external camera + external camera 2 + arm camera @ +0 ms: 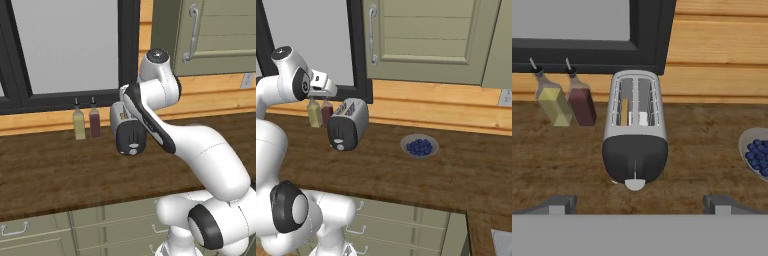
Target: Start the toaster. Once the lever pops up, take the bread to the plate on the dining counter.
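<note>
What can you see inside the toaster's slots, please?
Looking down into the toaster in the hand view, the left slot holds the tan edge of the bread; the right slot shows something pale. The slot walls hide whatever sits deeper.

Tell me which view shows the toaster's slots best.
The hand view: it looks down into both open slots of the toaster. The right base view shows the toaster obliquely; in the left base view the arm hides part of it.

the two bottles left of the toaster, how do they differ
The pale bottle holds yellowish liquid; the dark bottle holds deep red-brown liquid. In the hand view the pale bottle stands farther from the toaster, while the dark bottle stands right beside it. Both are small, upright, with thin pourer tops, standing against the wooden back wall on the worktop.
</note>
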